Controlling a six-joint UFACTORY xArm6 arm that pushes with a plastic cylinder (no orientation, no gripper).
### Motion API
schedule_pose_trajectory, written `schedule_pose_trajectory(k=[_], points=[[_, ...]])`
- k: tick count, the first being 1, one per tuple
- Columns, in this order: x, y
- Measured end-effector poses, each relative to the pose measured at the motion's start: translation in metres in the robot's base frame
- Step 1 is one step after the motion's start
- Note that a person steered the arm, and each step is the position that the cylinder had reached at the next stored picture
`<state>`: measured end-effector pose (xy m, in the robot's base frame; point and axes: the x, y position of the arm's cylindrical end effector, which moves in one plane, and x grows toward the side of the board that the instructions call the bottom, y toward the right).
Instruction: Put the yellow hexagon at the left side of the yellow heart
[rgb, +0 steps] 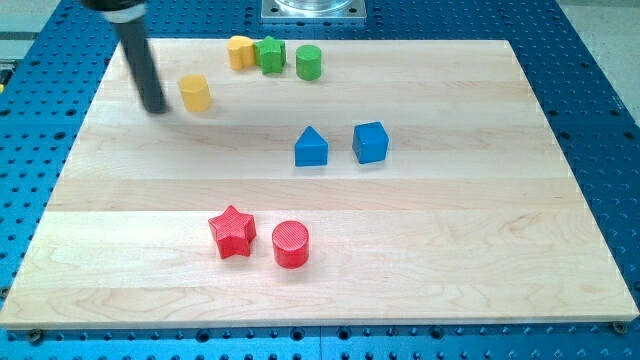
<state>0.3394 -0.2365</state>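
Pale wooden board (420, 240) lying on a blue perforated table (600, 90); metal mount (312, 8) at the view's 12 o'clock edge.

Yellow hexagon (196, 92): short, upright prism, standing alone at the board's 10 o'clock area. Yellow heart (240, 51) sits at about 1 o'clock from it, apart, touching a green star-like block (270, 54); green cylinder (308, 62) just beyond.

2 blue blocks mid-board: house shape (311, 147), cube (370, 142). Red star (232, 231) and red cylinder (291, 244) near 6 o'clock.

Rod slants down from the top left. My tip (155, 108) is moving at the hexagon's 9 o'clock, just beside it; contact unclear. No claw on this rig.
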Motion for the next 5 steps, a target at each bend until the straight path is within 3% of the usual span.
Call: schedule_pose_trajectory(k=[2, 5], points=[[0.006, 0.079], [-0.059, 0.094]])
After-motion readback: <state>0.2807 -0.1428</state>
